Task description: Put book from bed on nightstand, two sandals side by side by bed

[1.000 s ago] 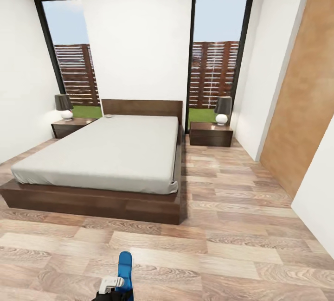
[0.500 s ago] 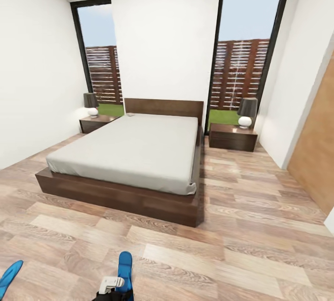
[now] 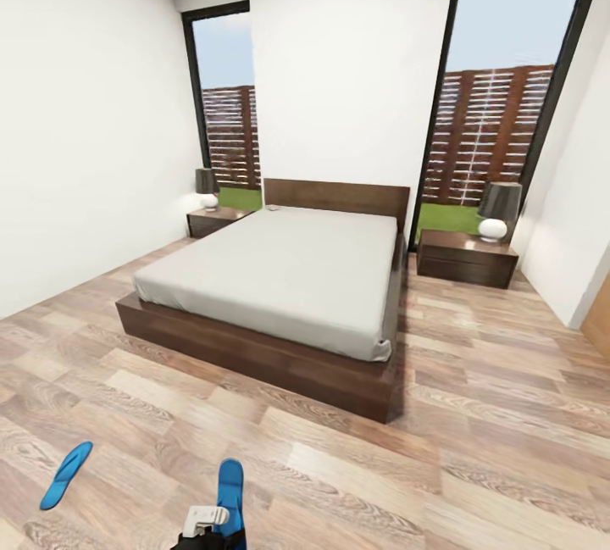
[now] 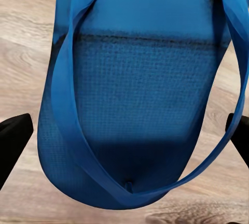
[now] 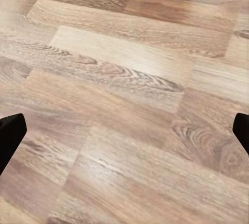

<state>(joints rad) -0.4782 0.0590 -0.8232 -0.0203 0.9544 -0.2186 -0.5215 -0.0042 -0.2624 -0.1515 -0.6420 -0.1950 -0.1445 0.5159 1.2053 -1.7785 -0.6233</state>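
Left gripper point(image 4: 127, 136) apparently holds 1 blue sandal point(image 4: 140, 89), finger contact unclear; right gripper point(image 5: 124, 130) fingers spread over wood-plank floor point(image 5: 124, 79).

The floor point(image 3: 474, 414) is wood planks with wavy grain and a soft shine. The bed point(image 3: 254, 347) has a dark brown wood frame, smooth and a bit shiny, and a plain grey cloth mattress that looks matt. The sandal point(image 4: 140, 89) up close is blue with a bumpy, dotted sole and smooth straps. The walls point(image 3: 85, 152) are plain, smooth white.
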